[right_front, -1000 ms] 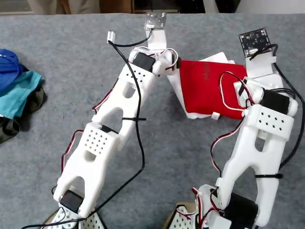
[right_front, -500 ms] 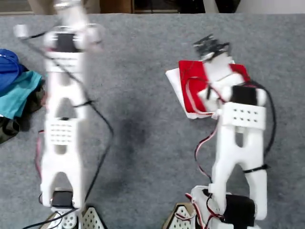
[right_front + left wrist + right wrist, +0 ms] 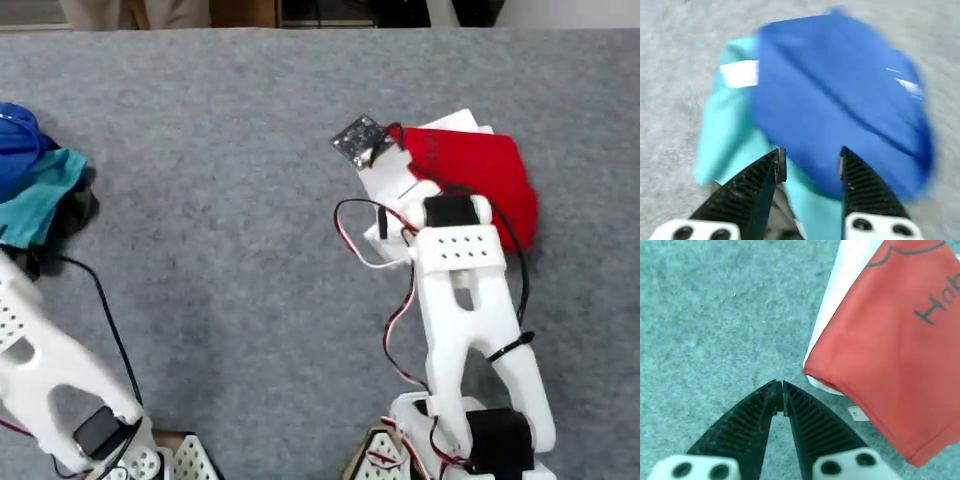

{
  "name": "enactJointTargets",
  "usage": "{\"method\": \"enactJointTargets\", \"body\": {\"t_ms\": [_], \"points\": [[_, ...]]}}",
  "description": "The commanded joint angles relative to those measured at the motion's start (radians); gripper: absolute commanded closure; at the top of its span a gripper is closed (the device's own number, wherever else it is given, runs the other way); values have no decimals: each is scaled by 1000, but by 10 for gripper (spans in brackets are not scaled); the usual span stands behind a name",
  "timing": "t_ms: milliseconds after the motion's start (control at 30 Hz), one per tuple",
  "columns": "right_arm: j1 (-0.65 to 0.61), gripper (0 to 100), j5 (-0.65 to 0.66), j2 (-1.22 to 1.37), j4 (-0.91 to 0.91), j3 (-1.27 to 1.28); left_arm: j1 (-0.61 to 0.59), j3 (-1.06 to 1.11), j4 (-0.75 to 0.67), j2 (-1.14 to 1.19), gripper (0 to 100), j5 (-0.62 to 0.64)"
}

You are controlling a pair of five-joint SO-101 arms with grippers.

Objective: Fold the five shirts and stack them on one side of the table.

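Note:
A folded red shirt (image 3: 475,170) lies on a folded white shirt (image 3: 445,122) at the right of the grey table. In the right wrist view my right gripper (image 3: 779,390) is shut on nothing, over bare carpet just beside the red shirt (image 3: 890,355) and the white shirt's edge (image 3: 847,275). At the table's left edge lies a loose pile: a blue shirt (image 3: 15,135), a teal shirt (image 3: 42,195) and a dark one (image 3: 20,262). My left gripper (image 3: 809,162) is open right above the blue shirt (image 3: 840,100) and the teal shirt (image 3: 722,130).
The right arm (image 3: 455,260) stretches up the table's right half and its wrist board (image 3: 358,140) sits over the stack's left edge. The left arm (image 3: 40,360) leans off the lower left corner. Grey carpet (image 3: 220,200) separates the pile from the stack.
The left arm swung away from the red shirt, across the table to the pile at the left edge. The right arm shifted left off the red shirt to its left side.

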Motion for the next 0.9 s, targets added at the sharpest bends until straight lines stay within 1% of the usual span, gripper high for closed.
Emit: {"method": "enactJointTargets", "body": {"t_ms": [0, 67, 100, 233, 267, 400, 433, 700, 800, 867], "points": [[-12, 996, 5, -36, -18, 12, -25, 43, -94, 77, 798, 20], [-8, 996, 5, -39, -14, 15, -14, 34, -97, 127, 805, 20], [-7, 996, 5, -41, -11, 15, -6, 15, -89, 137, 826, 20], [-7, 996, 3, -36, -3, 18, 37, -112, -21, 134, 992, 15], [-7, 996, 3, -36, -9, 27, 55, -103, -9, 117, 974, 5], [-8, 996, -48, -42, -17, 67, 130, -98, 112, -31, 981, -9], [-8, 996, -52, -42, -18, 76, 147, -98, 121, -65, 982, -9], [-7, 996, -52, -42, -15, 97, 233, -69, 121, -329, 982, 0], [-7, 996, -52, -42, -18, 96, 284, -20, 123, -464, 982, 2], [-7, 996, -52, -41, -18, 93, 342, 44, 123, -576, 982, 2]]}}
